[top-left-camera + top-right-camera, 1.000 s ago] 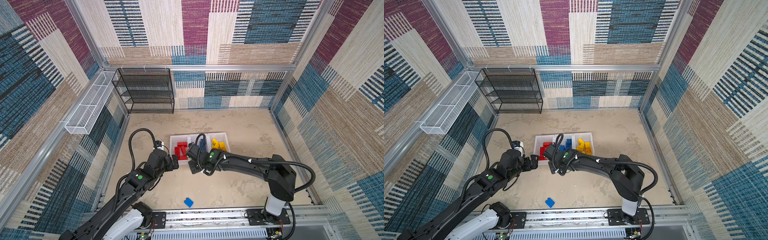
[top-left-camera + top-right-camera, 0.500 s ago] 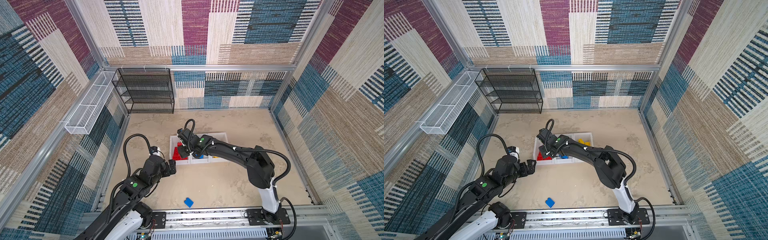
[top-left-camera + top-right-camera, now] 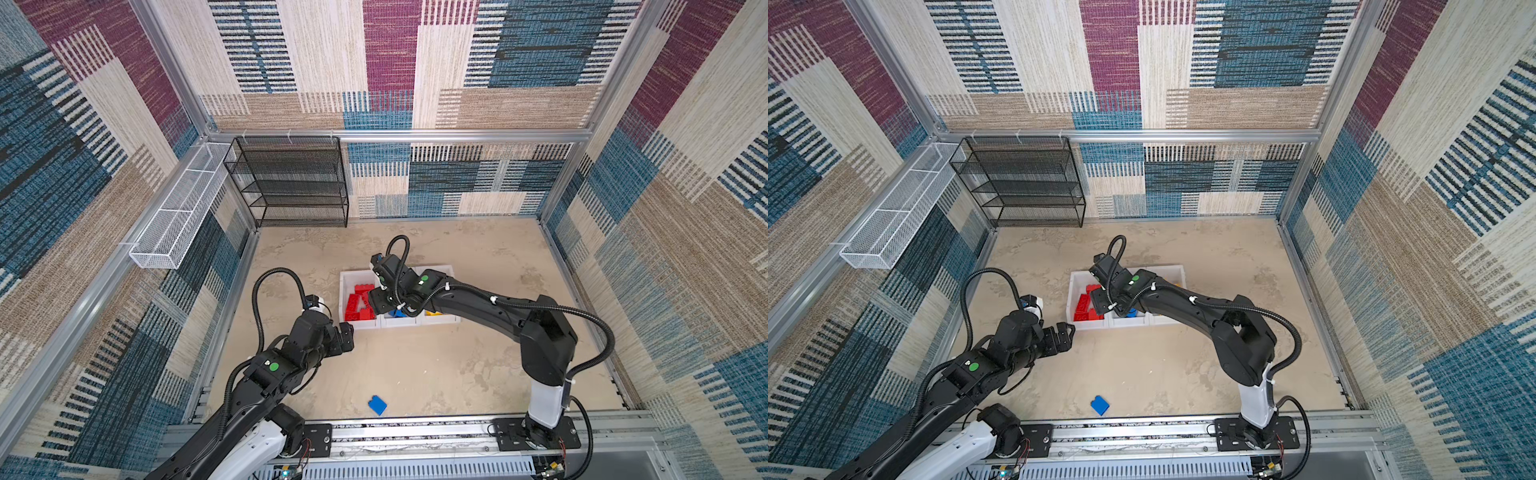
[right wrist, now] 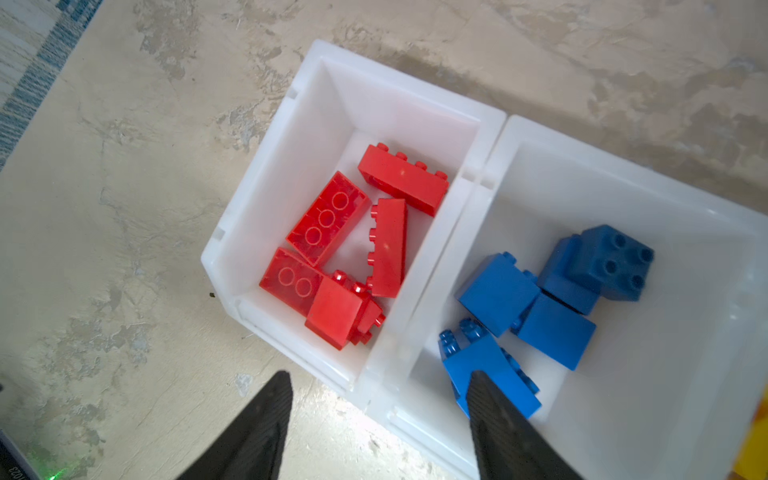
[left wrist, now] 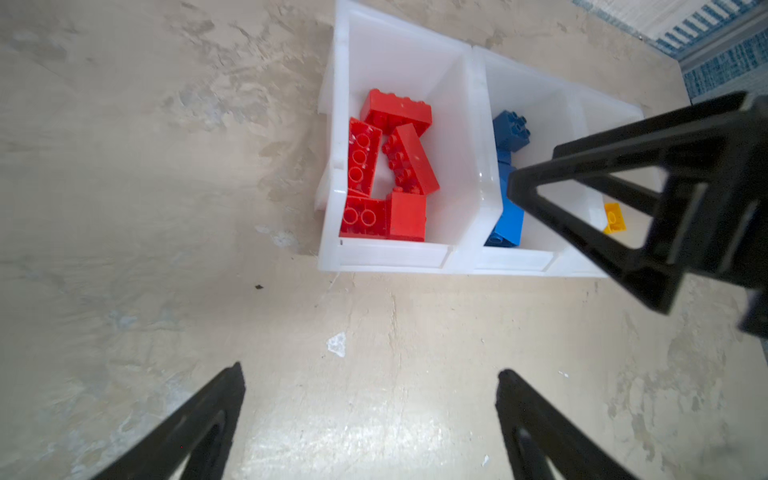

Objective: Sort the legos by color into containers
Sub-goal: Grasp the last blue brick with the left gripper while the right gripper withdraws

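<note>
Blue lego (image 3: 377, 405): top views only | left tool (image 5: 370, 370), right tool (image 4: 381, 374): parted, empty

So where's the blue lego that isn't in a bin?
In both top views the blue lego lies alone on the table, just before the front rail, near the middle, well apart from the bins.

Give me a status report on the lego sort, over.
Left gripper and right gripper: jaws open, empty. One blue lego loose on table; others in containers by color. Nothing blocking it.
</note>
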